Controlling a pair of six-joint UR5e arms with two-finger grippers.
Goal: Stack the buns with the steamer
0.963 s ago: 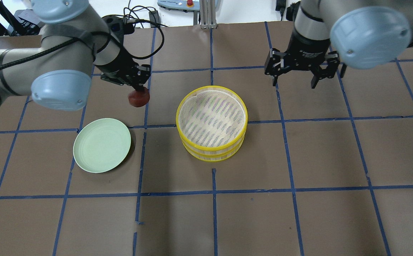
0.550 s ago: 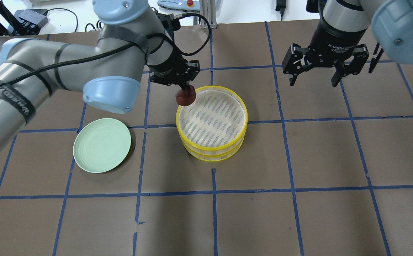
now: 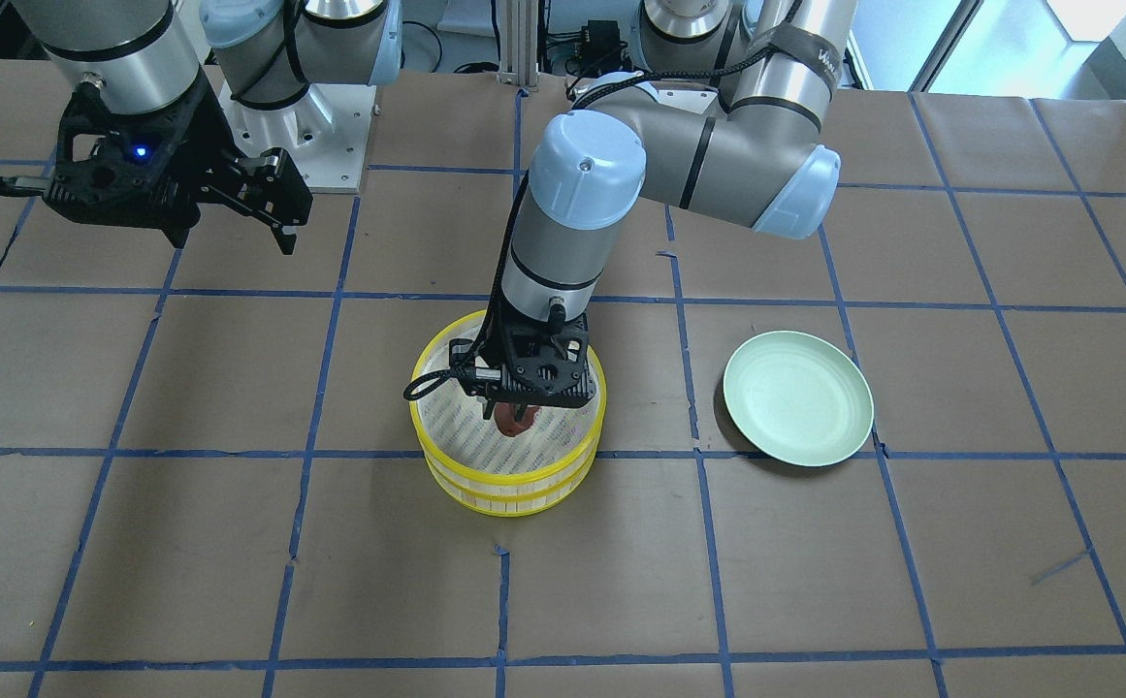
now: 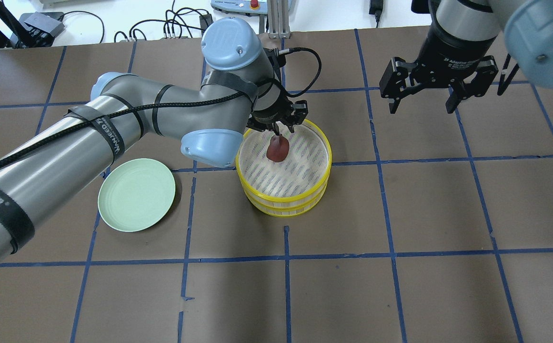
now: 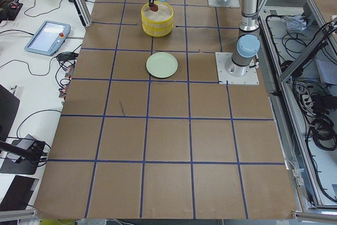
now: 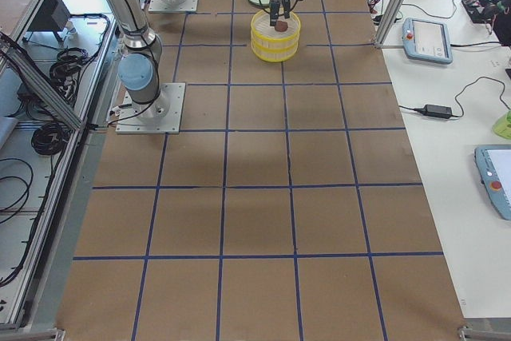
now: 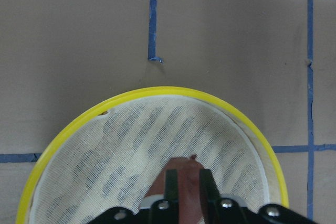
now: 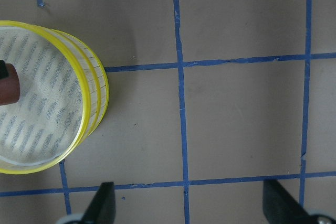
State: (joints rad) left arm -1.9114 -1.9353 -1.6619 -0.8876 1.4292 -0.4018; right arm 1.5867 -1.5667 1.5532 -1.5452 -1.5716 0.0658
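The yellow steamer (image 4: 283,196), two stacked tiers with a white mesh floor, stands mid-table. It also shows in the front view (image 3: 509,494) and the left wrist view (image 7: 157,93). My left gripper (image 4: 278,132) is opening and letting go of the dark reddish-brown bun (image 4: 277,148) inside the top tier's rim, close over the mesh. I cannot tell if the bun touches the mesh. The left wrist view shows the bun (image 7: 184,187) between the fingers (image 7: 171,182). My right gripper (image 4: 420,102) is open and empty, high to the steamer's right. The white bun is out of view.
A pale green plate (image 4: 136,194) lies empty left of the steamer, under my left arm's forearm; it also shows in the front view (image 3: 798,397). The brown table (image 4: 400,286) carries blue tape grid lines. Cables lie beyond the far edge.
My left arm has carried the brown bun rightward from beside the steamer to over its rim, then down into the top tier. The right gripper shifted slightly right and stayed open.
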